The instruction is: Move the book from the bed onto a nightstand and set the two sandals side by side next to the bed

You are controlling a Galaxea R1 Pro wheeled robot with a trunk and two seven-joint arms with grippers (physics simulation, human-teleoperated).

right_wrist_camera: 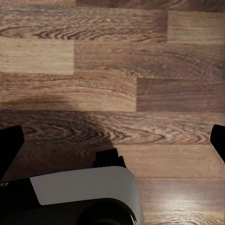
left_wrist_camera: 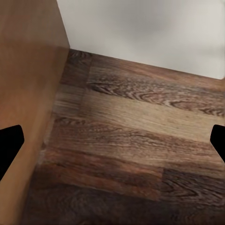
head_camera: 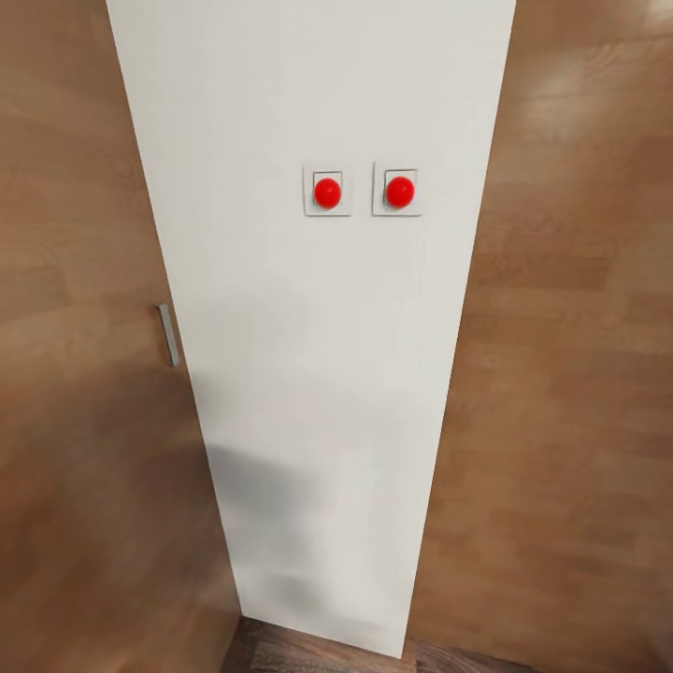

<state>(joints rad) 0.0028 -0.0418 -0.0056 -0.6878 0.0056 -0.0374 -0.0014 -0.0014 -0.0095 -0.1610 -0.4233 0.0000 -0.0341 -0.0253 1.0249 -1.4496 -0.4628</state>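
None of the book, bed, nightstand or sandals can be placed from these views; the robot faces a wall between two doors.

In the head view a white wall strip (head_camera: 318, 374) runs from top to bottom, narrowing toward the floor. On it, near its upper part, sit two square white switch plates side by side, each with a round red button: the left button (head_camera: 327, 193) and the right button (head_camera: 399, 192), just apart from each other. A brown wooden door (head_camera: 84, 374) stands to the left of the strip, with a small grey metal handle (head_camera: 167, 334) close to its edge by the wall. Another brown wooden panel (head_camera: 570, 355) stands to the right. A sliver of dark plank floor (head_camera: 308, 654) shows at the foot of the wall.

In the left wrist view, the left gripper (left_wrist_camera: 112, 145) has its two dark fingertips far apart at the picture's edges, holding nothing, over wood-plank floor where a brown panel (left_wrist_camera: 26, 75) meets a white wall (left_wrist_camera: 150, 33).

In the right wrist view, the right gripper (right_wrist_camera: 112, 145) is likewise spread wide and holds nothing, above plank floor (right_wrist_camera: 117, 70), with part of the robot's white and black base (right_wrist_camera: 79, 192) beneath it.
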